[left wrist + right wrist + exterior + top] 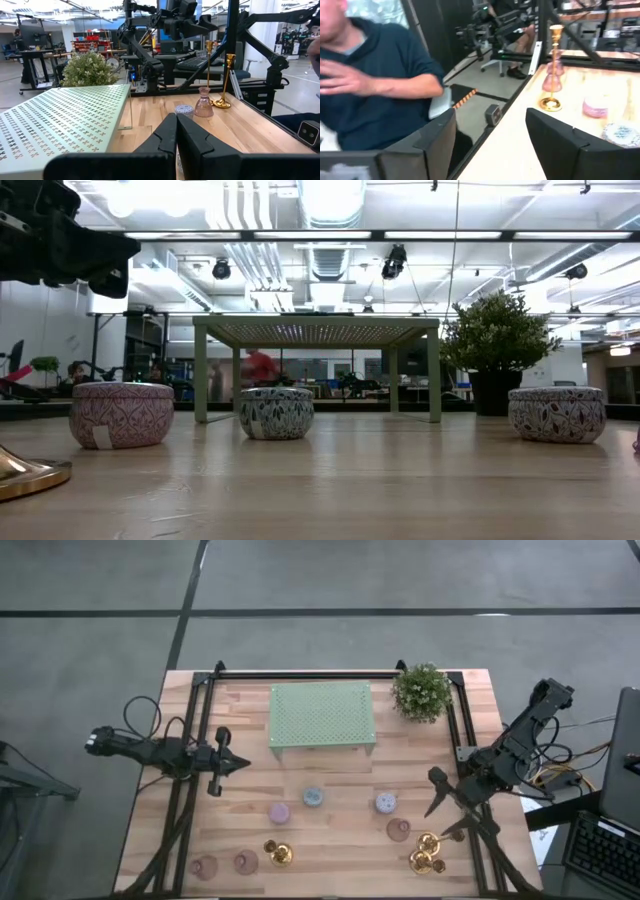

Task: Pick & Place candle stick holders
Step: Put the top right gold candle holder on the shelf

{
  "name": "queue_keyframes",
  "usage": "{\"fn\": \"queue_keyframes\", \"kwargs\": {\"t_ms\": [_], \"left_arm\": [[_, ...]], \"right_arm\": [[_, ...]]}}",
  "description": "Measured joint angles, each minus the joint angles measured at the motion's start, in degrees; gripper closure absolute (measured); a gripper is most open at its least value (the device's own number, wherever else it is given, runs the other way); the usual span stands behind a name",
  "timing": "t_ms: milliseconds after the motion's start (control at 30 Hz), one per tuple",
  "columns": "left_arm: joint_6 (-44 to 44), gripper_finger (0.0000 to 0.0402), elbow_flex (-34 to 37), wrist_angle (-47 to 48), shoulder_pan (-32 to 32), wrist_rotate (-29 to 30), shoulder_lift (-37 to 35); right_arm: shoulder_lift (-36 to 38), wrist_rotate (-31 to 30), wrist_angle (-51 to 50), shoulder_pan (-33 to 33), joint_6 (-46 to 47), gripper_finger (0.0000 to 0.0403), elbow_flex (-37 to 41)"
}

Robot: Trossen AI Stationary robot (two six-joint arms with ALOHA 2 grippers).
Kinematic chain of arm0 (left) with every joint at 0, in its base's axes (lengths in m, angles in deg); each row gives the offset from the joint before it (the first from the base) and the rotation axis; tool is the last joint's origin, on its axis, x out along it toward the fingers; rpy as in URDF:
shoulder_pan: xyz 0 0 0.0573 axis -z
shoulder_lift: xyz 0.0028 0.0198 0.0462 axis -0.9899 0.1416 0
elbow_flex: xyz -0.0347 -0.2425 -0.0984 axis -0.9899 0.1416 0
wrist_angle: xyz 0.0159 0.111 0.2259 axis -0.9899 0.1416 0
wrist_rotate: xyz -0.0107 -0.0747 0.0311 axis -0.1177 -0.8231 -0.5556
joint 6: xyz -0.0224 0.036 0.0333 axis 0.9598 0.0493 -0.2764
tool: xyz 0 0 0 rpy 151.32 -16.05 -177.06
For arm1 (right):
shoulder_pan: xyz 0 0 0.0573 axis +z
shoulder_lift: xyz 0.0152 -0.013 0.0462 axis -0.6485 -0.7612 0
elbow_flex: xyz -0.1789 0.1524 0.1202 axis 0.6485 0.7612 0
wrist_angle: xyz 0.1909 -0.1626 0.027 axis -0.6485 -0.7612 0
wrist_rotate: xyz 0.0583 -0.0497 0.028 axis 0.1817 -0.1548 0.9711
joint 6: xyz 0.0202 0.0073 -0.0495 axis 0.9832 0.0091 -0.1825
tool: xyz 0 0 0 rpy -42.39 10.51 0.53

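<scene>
Left gripper [240,764] hovers at the wooden table's [330,840] left side, fingers pressed together, holding nothing. Right gripper [448,808] hangs over the right edge, fingers spread wide, empty. Shiny gold slim-stemmed candlesticks [427,853] stand just beside it; small round pastel cup holders [313,798] dot the front, before the pale green perforated stand [322,718].

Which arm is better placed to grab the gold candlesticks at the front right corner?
Right. Its claw is open and sits just beside the gold candlesticks, while the left claw, shut, waits across the table near the green stand.
</scene>
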Motion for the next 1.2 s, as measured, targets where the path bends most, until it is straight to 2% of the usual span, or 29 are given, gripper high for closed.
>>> {"fn": "queue_keyframes", "kwargs": {"t_ms": [167,333,833,1200], "left_arm": [[-0.02,0.0387,0.00,-0.02,-0.02,0.00,0.02],[-0.02,0.0387,0.00,-0.02,-0.02,0.00,-0.01],[0.00,0.0387,0.00,-0.02,-0.02,-0.02,0.01],[0.00,0.0387,0.00,-0.02,-0.01,0.00,-0.01]], "right_arm": [[3.75,0.15,-8.19,3.13,2.99,0.0121,0.13],[5.68,0.08,-9.57,5.02,6.20,0.0113,0.22],[4.72,0.02,-8.88,12.35,7.83,0.0155,1.49],[2.96,-1.21,-8.96,12.67,7.84,0.0175,2.71]]}}
